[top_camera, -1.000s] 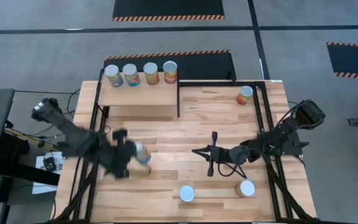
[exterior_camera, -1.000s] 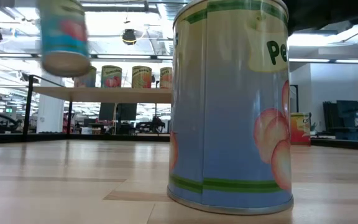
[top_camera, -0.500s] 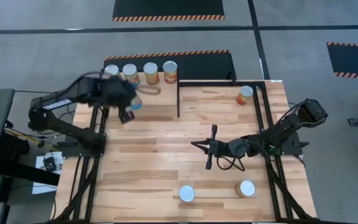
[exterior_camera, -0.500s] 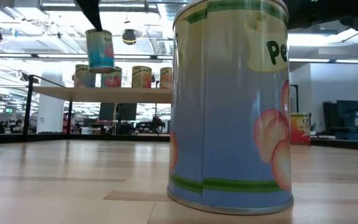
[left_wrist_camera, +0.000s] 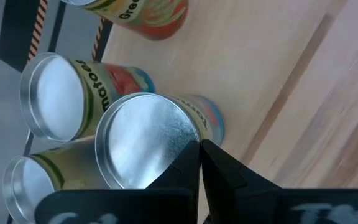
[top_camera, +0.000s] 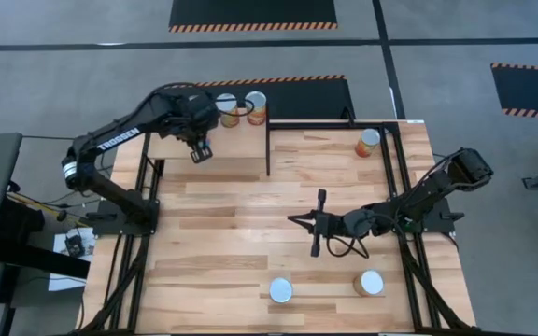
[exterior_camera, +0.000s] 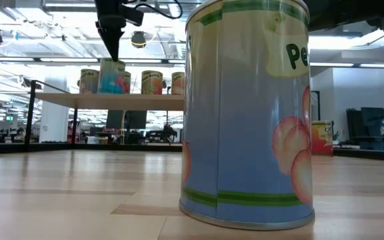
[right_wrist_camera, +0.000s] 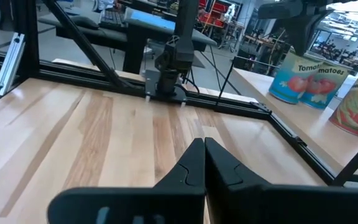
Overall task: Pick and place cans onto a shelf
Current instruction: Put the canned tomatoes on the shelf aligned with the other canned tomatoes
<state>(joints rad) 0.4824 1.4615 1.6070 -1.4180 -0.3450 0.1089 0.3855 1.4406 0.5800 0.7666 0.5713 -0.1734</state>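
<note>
The light-wood shelf (top_camera: 236, 147) stands at the table's far left. My left gripper (top_camera: 198, 147) reaches down over it, shut on a blue-labelled can (exterior_camera: 112, 77) with a silver top (left_wrist_camera: 143, 138). The can's bottom is level with the shelf top, among other cans (exterior_camera: 152, 81) (left_wrist_camera: 48, 93) that stand there on their bases. In the high view two shelf cans (top_camera: 241, 108) show; the arm hides the rest. My right gripper (top_camera: 314, 224) is shut and empty, well above the table's middle. My left gripper has the can at the edge of its silver top (left_wrist_camera: 190, 138), at the rim. The nearly closed fingers (left_wrist_camera: 225, 168) come from above, pointing down. The can is upright and seems to stand on the shelf (exterior_camera: 112, 100), close beside two other cans.
One can (top_camera: 369, 142) stands at the table's far right, two more (top_camera: 280, 290) (top_camera: 372, 282) near the front edge. The left of these fills the low view (exterior_camera: 249, 113). The black frame post (top_camera: 268, 149) bounds the shelf's right end.
My left gripper has carried the can from well above the table's left middle up and toward the far edge, then down among the cans on the shelf. The can hung clear of the table on the way and is now level with the shelf top.
</note>
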